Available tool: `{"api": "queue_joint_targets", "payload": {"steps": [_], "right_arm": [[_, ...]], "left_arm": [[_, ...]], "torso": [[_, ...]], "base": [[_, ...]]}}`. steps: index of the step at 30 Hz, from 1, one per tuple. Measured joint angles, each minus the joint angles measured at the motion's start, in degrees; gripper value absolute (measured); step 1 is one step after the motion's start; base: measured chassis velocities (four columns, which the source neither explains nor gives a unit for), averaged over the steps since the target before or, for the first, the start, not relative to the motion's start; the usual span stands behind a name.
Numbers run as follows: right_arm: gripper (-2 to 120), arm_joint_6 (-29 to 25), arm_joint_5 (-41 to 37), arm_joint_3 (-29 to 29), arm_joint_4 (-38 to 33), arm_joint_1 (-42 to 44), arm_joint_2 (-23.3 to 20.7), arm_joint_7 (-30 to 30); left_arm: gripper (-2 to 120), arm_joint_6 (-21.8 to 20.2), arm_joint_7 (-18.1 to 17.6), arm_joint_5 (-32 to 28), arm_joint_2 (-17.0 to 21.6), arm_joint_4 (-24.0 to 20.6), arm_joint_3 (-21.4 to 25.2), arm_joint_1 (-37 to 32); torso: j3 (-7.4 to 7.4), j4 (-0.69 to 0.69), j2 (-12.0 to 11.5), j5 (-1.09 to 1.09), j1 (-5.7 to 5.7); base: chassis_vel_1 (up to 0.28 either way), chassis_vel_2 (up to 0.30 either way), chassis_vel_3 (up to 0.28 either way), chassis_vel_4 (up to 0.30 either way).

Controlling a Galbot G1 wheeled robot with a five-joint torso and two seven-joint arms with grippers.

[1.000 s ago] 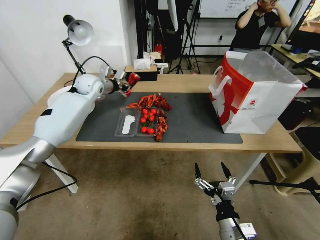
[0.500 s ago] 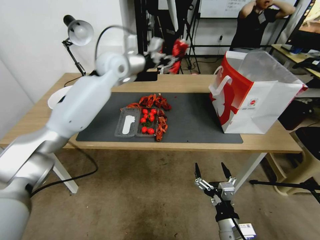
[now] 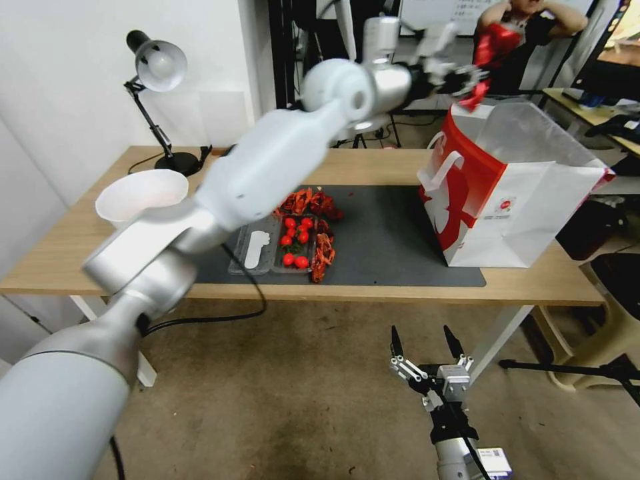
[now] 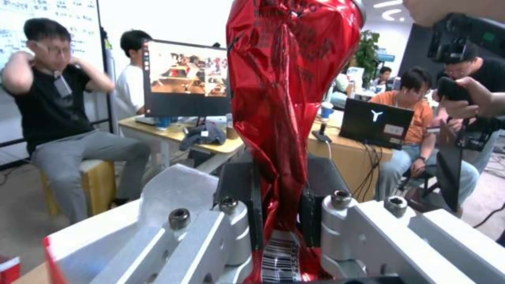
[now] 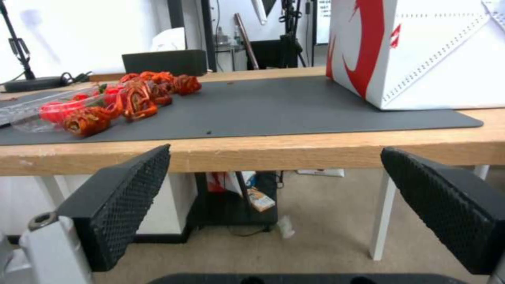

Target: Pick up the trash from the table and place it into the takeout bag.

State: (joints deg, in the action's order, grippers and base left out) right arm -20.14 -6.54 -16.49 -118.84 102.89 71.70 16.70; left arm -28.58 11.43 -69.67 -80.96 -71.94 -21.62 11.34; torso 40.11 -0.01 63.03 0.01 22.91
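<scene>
Red can (image 3: 492,48) gripped, left pincer (image 3: 481,67) | outstretched over bag (image 3: 520,193)

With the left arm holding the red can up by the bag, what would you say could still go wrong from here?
1. The left end effector grips the crushed red can near the back rim of the takeout bag; released here, the can might strike the rim or fall behind it.
2. The bag stands unsupported near the corner of the table; a nudge from the arm could tip it.
3. The can is clamped only at its lower end, so it might slip.
</scene>
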Motion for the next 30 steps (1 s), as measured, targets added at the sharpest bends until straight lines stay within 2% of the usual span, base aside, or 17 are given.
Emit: {"api": "queue_joint_targets", "payload": {"steps": [1, 3, 7, 9, 12, 18, 21, 25, 26, 29, 30], "right_arm": [[100, 0.00, 0.00, 0.00, 0.00, 0.00, 0.00, 0.00], [100, -0.09, 0.06, -0.02, 0.11, 0.10, 0.21, 0.00], [100, -0.26, 0.20, -0.02, 0.20, 0.16, 0.47, 0.00], [100, -0.29, 0.24, -0.02, 0.21, 0.16, 0.53, 0.00], [100, -0.51, 0.31, -0.04, 0.43, 0.17, 0.73, -0.01], [100, -1.06, 0.42, -0.02, 1.31, 0.18, 1.11, -0.06], [100, -1.14, 0.43, 0.01, 1.50, 0.16, 1.13, -0.07], [100, -1.36, 0.45, 0.09, 2.20, -0.04, 1.22, -0.10], [100, -1.36, 0.45, 0.09, 2.20, -0.04, 1.22, -0.10], [100, -1.37, 0.45, 0.07, 2.54, -0.18, 1.06, -0.11], [100, -1.37, 0.45, 0.07, 2.54, -0.18, 1.06, -0.11]], "left_arm": [[11, 0.00, 0.00, 0.00, 0.00, 0.00, 0.00, 0.00], [11, 1.39, -0.05, -0.38, -3.17, 2.74, -0.92, 1.40], [11, 3.31, -0.02, -0.82, -6.26, 5.63, -2.16, 2.78], [11, 3.69, 0.01, -0.96, -6.84, 6.07, -2.41, 2.99], [11, 5.78, 0.14, -1.47, -9.30, 8.85, -4.34, 3.34], [12, 10.29, -0.24, -1.27, -11.58, 10.02, -8.78, 2.11], [19, 10.71, -0.25, -1.27, -11.60, 9.90, -9.30, 1.90], [39, 10.99, 0.63, 0.73, -11.34, 9.95, -11.05, 0.33], [39, 10.99, 0.63, 0.73, -11.34, 9.95, -11.05, 0.33], [53, 10.41, 1.66, 2.33, -10.54, 9.97, -11.12, -0.06], [53, 10.41, 1.66, 2.33, -10.54, 9.97, -11.12, -0.06]], "torso": [[0.00, 0.00, 0.00, 0.00, 0.00], [0.00, 0.02, 0.00, 0.00, 0.00], [0.00, -0.02, 0.00, 0.02, 0.01], [0.00, -0.03, 0.00, 0.02, 0.01], [0.00, 0.06, 0.00, -0.02, 0.00], [0.00, -0.01, 0.00, 0.01, 0.01], [0.00, 0.00, 0.00, 0.00, 0.01], [0.00, 0.02, 0.00, -0.01, 0.01], [0.00, 0.02, 0.00, -0.01, 0.01], [0.00, 0.02, 0.00, -0.02, 0.01], [0.00, 0.02, 0.00, -0.02, 0.01]], "base": [[0.000, 0.000, 0.000, 0.000], [0.000, 0.000, 0.000, 0.000], [0.000, 0.000, 0.000, 0.000], [0.000, 0.000, 0.000, 0.000], [0.000, 0.000, 0.000, 0.000], [0.000, 0.000, 0.000, 0.000], [0.000, 0.000, 0.000, 0.000], [0.000, 0.000, 0.000, 0.000], [0.000, 0.000, 0.000, 0.000], [0.000, 0.000, 0.000, 0.000], [0.000, 0.000, 0.000, 0.000]]}}
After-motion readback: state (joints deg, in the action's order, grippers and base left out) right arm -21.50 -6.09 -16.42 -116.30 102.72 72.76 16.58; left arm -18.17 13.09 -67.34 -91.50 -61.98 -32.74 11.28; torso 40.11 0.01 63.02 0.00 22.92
